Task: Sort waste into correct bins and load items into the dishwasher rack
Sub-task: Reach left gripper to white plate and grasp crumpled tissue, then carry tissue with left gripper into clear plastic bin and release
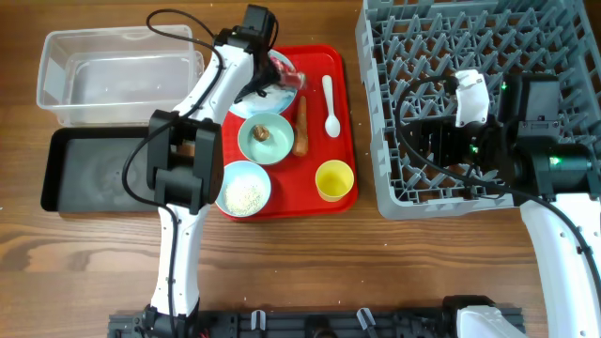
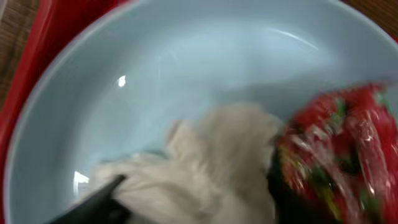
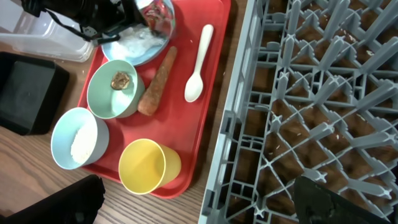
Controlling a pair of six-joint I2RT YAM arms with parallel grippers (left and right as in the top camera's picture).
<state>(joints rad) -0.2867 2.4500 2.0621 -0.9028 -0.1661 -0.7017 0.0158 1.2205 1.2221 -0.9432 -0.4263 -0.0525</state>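
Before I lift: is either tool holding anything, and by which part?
Right tool holds nothing. Left tool straddles the crumpled white paper on the plate; grip cannot be told.

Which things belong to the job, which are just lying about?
Job: red snack wrapper, crumpled white paper, orange carrot, pale blue plate, bowl of rice, bowl with brown lump, yellow cup, white plastic spoon, clear plastic tub, black tray, grey rack.
Lying about: red serving tray, wooden table.
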